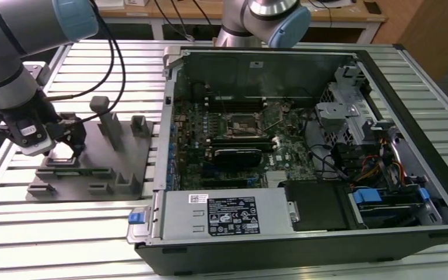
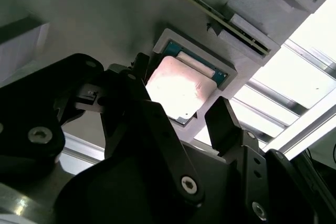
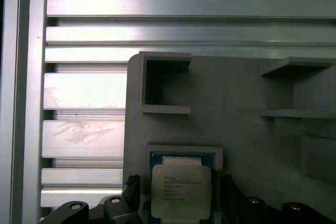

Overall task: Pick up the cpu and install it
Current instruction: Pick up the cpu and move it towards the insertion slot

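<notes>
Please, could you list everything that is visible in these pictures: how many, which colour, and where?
table: one, silver, slatted, under everything.
fixture: one, grey, on the table at the exterior view's left.
cpu: one, silver-grey top, in a square pocket of the fixture.
computer case: one, black, open, at the exterior view's right.
motherboard: one, dark green, inside the case.
socket: one, dark with a metal frame, on the motherboard.
power supply: one, silver, along the case's near wall.
robot arms: two, grey with blue caps, one above the fixture, one behind the case.
gripper: one, black, open, straddling the cpu.
</notes>
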